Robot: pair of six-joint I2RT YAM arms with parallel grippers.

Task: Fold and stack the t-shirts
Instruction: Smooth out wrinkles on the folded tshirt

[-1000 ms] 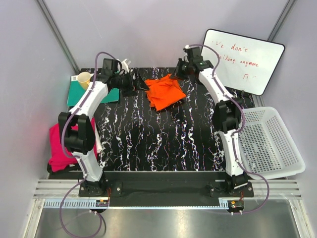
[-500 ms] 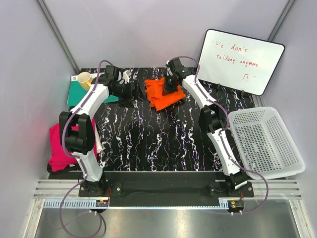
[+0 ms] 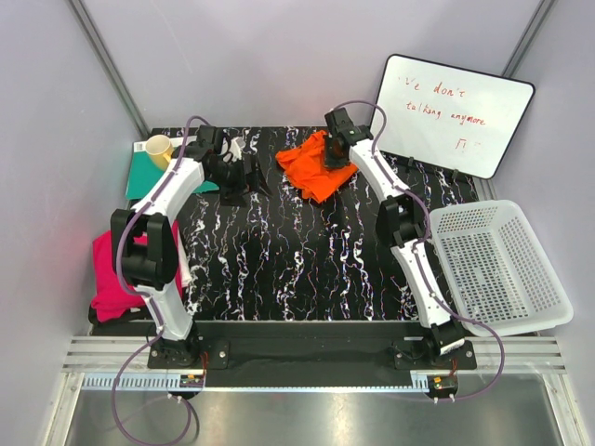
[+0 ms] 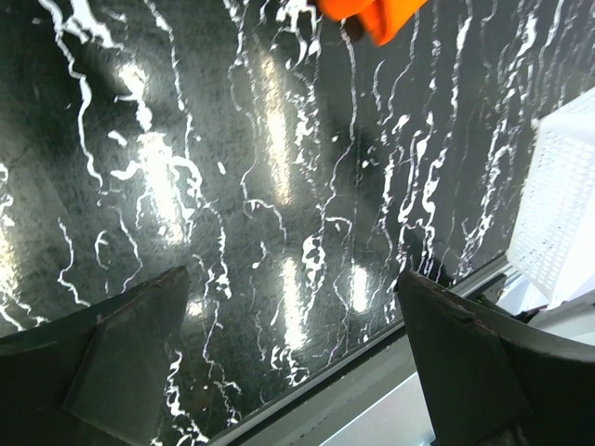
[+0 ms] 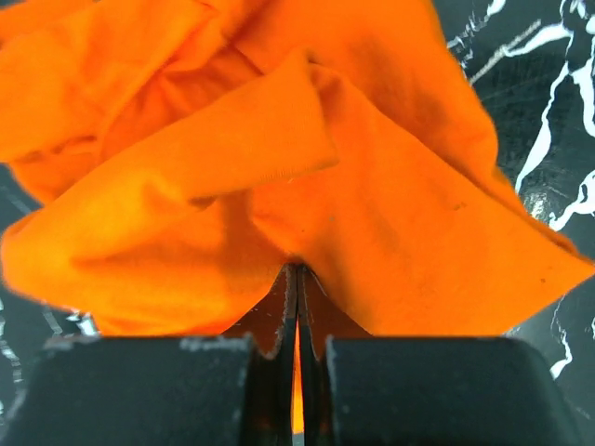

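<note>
From the top view, I'm seeing my right gripper point(image 3: 332, 158) now sitting on the far-right part of the orange t-shirt point(image 3: 311, 175), where a second ago it was hanging beyond the cloth's far edge. It has swung in already closed, and the crumpled bundle is shifting with it, bunching up toward my wrist instead of lying as it did. That means I'm pushing the first shirt with shut fingers, but no fold is made yet. The magenta-pink t-shirt point(image 3: 116, 279) is lying heaped at the near left corner, draping off the table point(image 3: 279, 269), well apart from the orange one. My left gripper point(image 3: 246, 179) has been dropping a little toward me, near the orange shirt but not touching it. Moving to the left wrist view, my left fingers point(image 4: 102, 362) are standing spread wide with nothing between them. Below them there's only the glossy black table with its white marble veins and glare, a scrap of orange at the top edge and the white perforated basket point(image 4: 558, 204) at the right. Moving to the right wrist view, my right jaws are pressed together, pressing on top of the orange shirt. The cloth is a soft matte knit, rumpled into overlapping flaps, with a hemmed edge crossing the middle. I'm judging it limp enough to sag and fall open once lifted, so spreading it flat is coming before any folding.
</note>
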